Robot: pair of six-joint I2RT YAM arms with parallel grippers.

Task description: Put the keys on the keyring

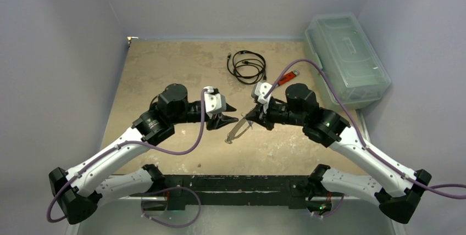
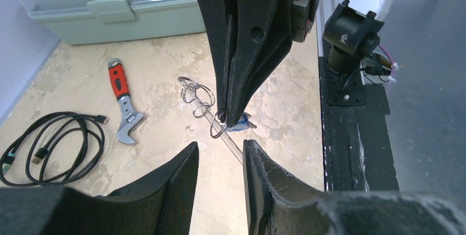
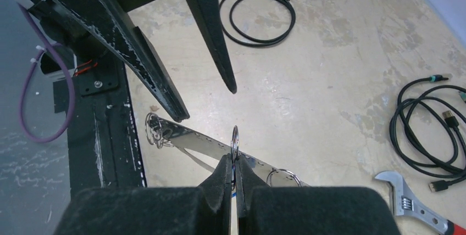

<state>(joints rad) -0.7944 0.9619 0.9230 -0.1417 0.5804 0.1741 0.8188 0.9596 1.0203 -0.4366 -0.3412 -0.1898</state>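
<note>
My right gripper (image 3: 233,159) is shut on the keyring (image 3: 235,138), a thin silvery ring held edge-on well above the table. In the left wrist view, a key with a blue head (image 2: 240,121) sits right behind that ring (image 2: 217,126), at the right gripper's (image 2: 228,117) tips. A long flat silvery strip with holes (image 3: 209,146) runs under the ring, with wire rings (image 3: 156,130) at its ends. I cannot tell whether the ring is joined to the strip. My left gripper (image 2: 221,144) is open and empty, a short way from the ring. Seen from above, the left gripper (image 1: 232,114) and right gripper (image 1: 248,118) face each other over the strip (image 1: 238,130).
A red-handled wrench (image 2: 123,106) lies to one side and a coiled black cable (image 1: 247,66) lies at the back. A clear lidded bin (image 1: 346,59) stands at the back right. The black base rail (image 1: 236,183) runs along the near edge.
</note>
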